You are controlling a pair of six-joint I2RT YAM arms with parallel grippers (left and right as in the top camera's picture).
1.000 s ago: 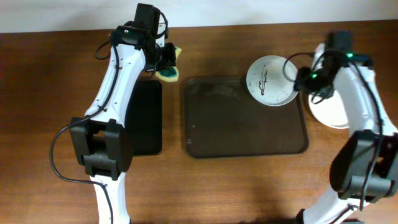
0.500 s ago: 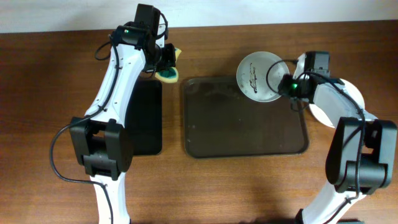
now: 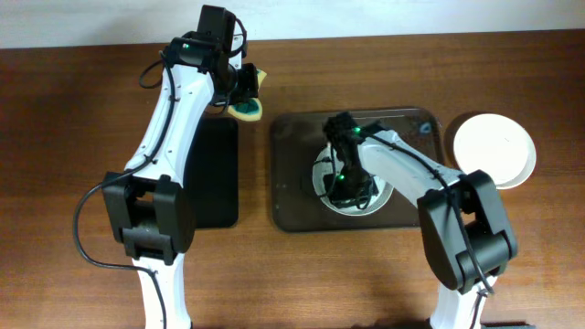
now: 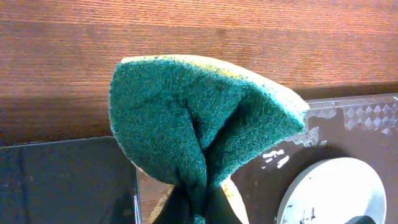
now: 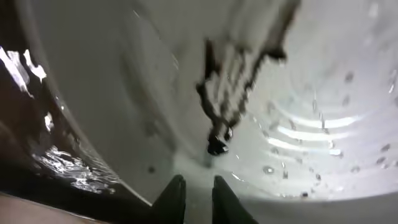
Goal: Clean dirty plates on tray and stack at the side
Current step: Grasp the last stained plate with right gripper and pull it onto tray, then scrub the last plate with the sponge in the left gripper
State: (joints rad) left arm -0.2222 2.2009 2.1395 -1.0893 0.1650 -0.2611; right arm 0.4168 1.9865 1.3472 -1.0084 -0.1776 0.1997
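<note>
A dirty white plate (image 3: 377,195) with dark streaks lies in the middle of the dark brown tray (image 3: 297,187). My right gripper (image 3: 352,179) is over it and a little open. In the right wrist view the fingers (image 5: 198,185) are apart over the smeared plate (image 5: 298,112). A stack of clean white plates (image 3: 494,151) sits right of the tray. My left gripper (image 3: 242,94) is shut on a folded green and yellow sponge (image 3: 249,108), held near the tray's back left corner. The left wrist view shows the sponge (image 4: 199,118), the tray (image 4: 354,127) and the plate (image 4: 339,193).
A smaller black tray (image 3: 215,174) lies left of the brown tray, under the left arm; it also shows in the left wrist view (image 4: 62,180). Wooden table (image 3: 73,183) is all around.
My right gripper has carried the dirty plate from the tray's back right corner down to the tray's middle. The left arm and sponge have not moved.
</note>
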